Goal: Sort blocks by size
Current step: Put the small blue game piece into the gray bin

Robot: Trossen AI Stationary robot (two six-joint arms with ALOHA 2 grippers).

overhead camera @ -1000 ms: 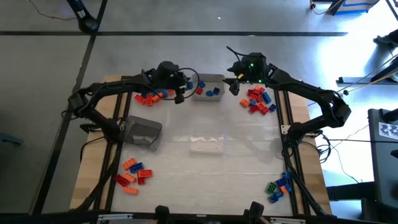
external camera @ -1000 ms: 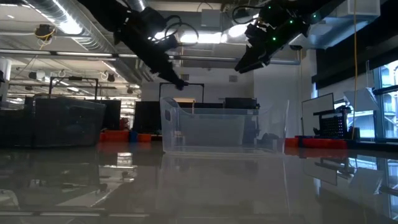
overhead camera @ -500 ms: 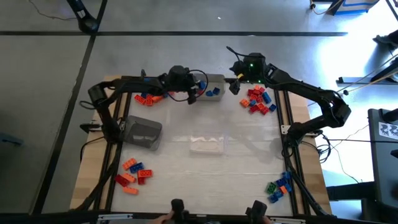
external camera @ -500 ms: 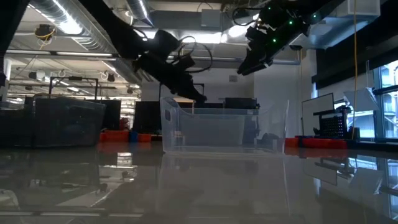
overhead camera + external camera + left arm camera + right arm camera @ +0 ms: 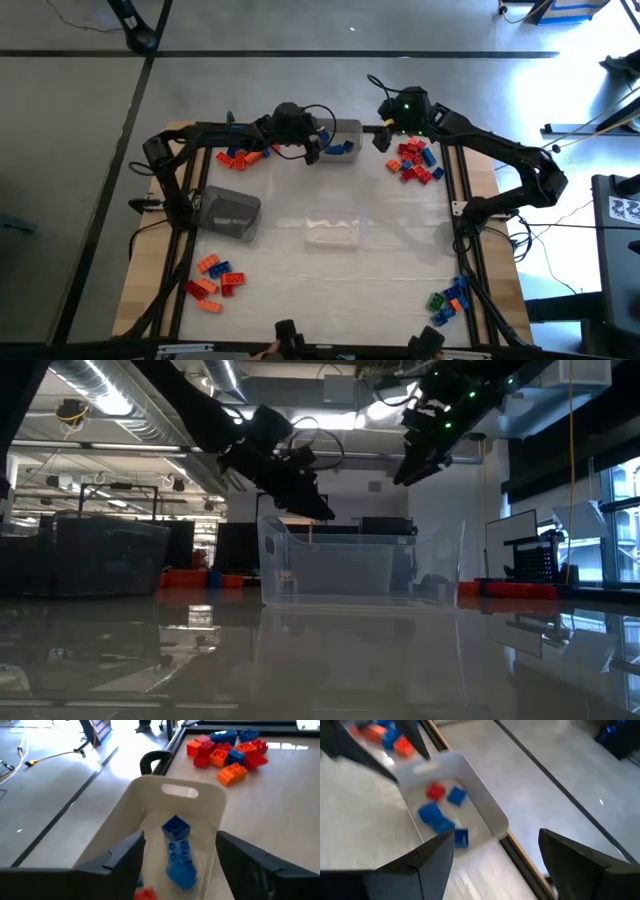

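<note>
Left tool hung with its fingers spread wide and empty over the small white plastic bin at the tabletop's far edge. Right tool hovered beside that bin, also wide and empty. Inside lay blue studded plastic bricks and a red one, partly hidden by the dark fingers. Other mixed red, orange and blue bricks sat in loose piles near the tabletop's corners; their sizes were hard to make out.
</note>
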